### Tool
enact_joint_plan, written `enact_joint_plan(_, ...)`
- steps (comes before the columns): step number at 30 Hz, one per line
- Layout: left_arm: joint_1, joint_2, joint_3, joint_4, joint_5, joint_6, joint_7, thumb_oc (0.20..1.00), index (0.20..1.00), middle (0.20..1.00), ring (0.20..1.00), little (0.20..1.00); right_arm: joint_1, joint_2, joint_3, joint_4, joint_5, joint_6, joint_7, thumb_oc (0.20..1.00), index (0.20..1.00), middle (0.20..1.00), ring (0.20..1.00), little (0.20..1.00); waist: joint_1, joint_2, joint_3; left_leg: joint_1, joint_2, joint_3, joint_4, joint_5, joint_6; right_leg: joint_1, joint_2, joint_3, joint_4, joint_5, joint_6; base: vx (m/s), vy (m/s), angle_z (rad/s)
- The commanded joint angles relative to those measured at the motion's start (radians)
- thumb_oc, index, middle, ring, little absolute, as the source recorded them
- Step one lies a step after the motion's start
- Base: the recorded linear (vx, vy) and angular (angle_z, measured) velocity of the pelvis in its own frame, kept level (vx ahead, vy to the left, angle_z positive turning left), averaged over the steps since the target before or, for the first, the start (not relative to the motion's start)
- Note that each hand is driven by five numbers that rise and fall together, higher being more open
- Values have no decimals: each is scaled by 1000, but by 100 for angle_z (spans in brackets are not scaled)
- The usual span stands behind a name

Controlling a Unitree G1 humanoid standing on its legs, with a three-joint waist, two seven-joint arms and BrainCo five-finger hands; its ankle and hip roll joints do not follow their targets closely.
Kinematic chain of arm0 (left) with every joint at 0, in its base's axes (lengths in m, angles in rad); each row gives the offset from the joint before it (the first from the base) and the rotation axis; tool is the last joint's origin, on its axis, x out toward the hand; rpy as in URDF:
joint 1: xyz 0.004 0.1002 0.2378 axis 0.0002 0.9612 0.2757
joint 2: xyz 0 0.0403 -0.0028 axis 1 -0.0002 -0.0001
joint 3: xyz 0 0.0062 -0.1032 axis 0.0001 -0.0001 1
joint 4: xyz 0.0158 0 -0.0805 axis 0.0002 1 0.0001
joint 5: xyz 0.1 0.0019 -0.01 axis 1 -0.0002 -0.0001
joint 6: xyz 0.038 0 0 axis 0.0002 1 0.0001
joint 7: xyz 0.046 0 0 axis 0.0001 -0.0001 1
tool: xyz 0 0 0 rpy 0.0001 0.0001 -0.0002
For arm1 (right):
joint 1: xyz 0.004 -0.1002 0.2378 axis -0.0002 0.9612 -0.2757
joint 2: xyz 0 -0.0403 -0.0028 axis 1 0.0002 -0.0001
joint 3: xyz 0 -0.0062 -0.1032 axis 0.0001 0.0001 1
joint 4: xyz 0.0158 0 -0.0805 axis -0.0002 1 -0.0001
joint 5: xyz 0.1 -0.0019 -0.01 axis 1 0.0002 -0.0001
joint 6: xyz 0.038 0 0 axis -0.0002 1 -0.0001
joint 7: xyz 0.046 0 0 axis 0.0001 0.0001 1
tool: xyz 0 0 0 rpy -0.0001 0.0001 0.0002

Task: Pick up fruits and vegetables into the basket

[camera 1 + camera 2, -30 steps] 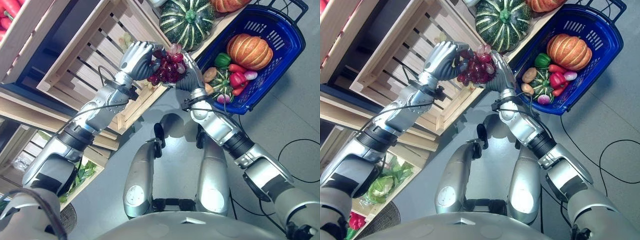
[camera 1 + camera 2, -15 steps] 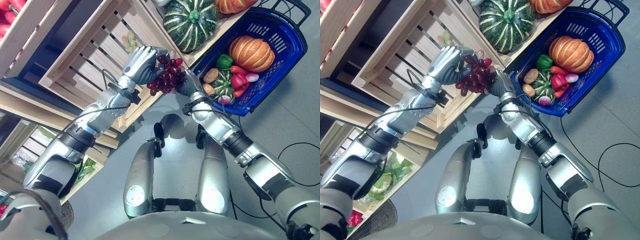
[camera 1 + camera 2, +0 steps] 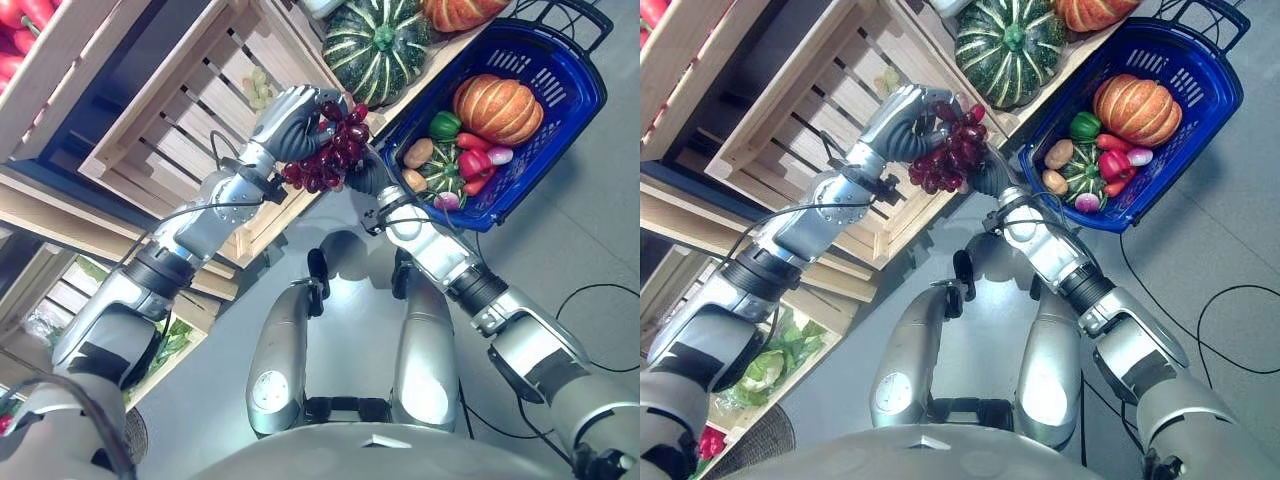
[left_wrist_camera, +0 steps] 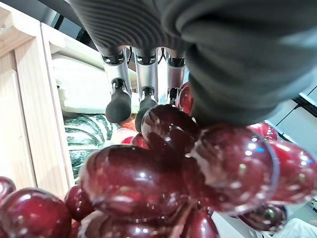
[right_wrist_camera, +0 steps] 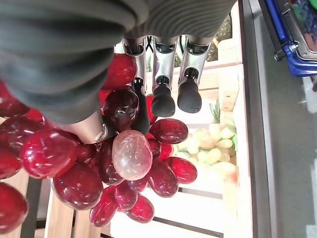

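Grapes (image 3: 328, 155) hardly moved; left hand (image 3: 292, 122) and right hand (image 3: 368, 175) fingers clamped on them. Handover step, left hand to right hand; next, swing over basket, release.

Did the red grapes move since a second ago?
Barely: the red grapes, held between left hand and right hand, are still close to the striped green pumpkin.

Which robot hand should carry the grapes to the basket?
Probably the right robot hand: it sits between the grapes and the blue basket. The left robot hand is on the crate side.
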Motion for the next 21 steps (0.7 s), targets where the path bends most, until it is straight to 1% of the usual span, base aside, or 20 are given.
enact_joint_plan(1,-53,-52,36,-89,-30,-28,50,200,200,200,200,200,-38,59,-8,-120,8,-113,27,200,200,200,200,200,-10,37,-38,21,-14,45,5,-45,19,87,-14,6,-45,-40,72,0,0,0)
enact_joint_plan(4,-42,-41,57,-83,-44,-15,90,200,200,200,200,200,-26,49,-20,-132,61,-119,46,200,200,200,200,200,-10,35,-38,30,-12,46,-1,-42,18,94,-16,3,-49,-40,72,-12,-5,-3)
enact_joint_plan(5,-31,-40,73,-77,-68,-23,89,209,209,209,209,209,-11,48,-34,-140,100,-129,63,200,200,200,200,200,-10,33,-38,33,-10,45,-2,-42,17,98,-17,0,-50,-40,72,-24,-13,-8)
enact_joint_plan(6,-20,-42,84,-77,-73,-22,87,200,200,200,200,200,0,50,-44,-144,126,-136,79,200,200,200,200,200,-10,32,-38,37,-10,45,-4,-41,16,104,-18,-2,-53,-40,72,-20,-16,-5)
enact_joint_plan(8,-5,-39,97,-80,-81,-15,93,200,200,200,200,200,19,52,-59,-155,152,-150,96,200,200,200,200,200,-10,31,-38,45,-10,43,-9,-38,14,113,-19,-5,-59,-38,72,0,0,0)
enact_joint_plan(11,26,-34,114,-96,-95,-10,85,200,200,200,200,200,43,48,-78,-184,178,-172,116,200,200,200,200,200,-8,27,-38,55,-9,43,-16,-38,13,125,-18,-9,-70,-37,73,-10,-18,0)
enact_joint_plan(13,73,-34,131,-134,-115,-14,63,200,200,200,200,200,65,55,-99,-219,216,-185,132,200,200,200,200,200,-1,20,-38,62,-8,39,-17,-39,14,138,-18,-17,-78,-34,74,-27,-85,2)
enact_joint_plan(15,96,-39,141,-163,-138,0,27,200,200,200,200,200,84,71,-114,-236,258,-206,146,200,200,200,200,200,5,13,-38,66,-8,35,-17,-42,17,148,-16,-25,-84,-33,74,-13,-71,7)
enact_joint_plan(16,99,-40,142,-167,-143,3,21,213,213,213,213,213,86,75,-115,-237,265,-210,149,200,200,200,200,200,6,12,-38,66,-9,34,-16,-42,18,150,-16,-26,-84,-33,73,-2,-60,9)
enact_joint_plan(17,107,-43,142,-187,-156,22,11,529,529,529,529,529,93,90,-122,-243,285,-219,159,200,200,200,200,200,8,10,-38,71,-10,30,-17,-43,20,157,-14,-29,-86,-31,73,7,-55,10)
enact_joint_plan(18,112,-50,146,-199,-158,33,11,592,592,592,592,592,96,101,-125,-249,296,-219,164,200,200,200,200,200,9,7,-38,76,-11,28,-18,-44,21,163,-12,-30,-88,-31,72,13,-56,11)
enact_joint_plan(19,116,-54,150,-206,-158,38,5,1000,1000,1000,1000,1000,99,108,-127,-252,312,-221,172,200,200,200,200,200,11,6,-38,80,-12,26,-18,-44,22,167,-11,-31,-90,-31,72,12,-36,6)
enact_joint_plan(21,117,-55,157,-218,-170,51,-13,1000,1000,1000,1000,1000,101,119,-132,-260,353,-218,185,200,200,200,200,200,13,4,-38,86,-13,24,-18,-44,23,177,-11,-32,-93,-29,72,13,-35,1)
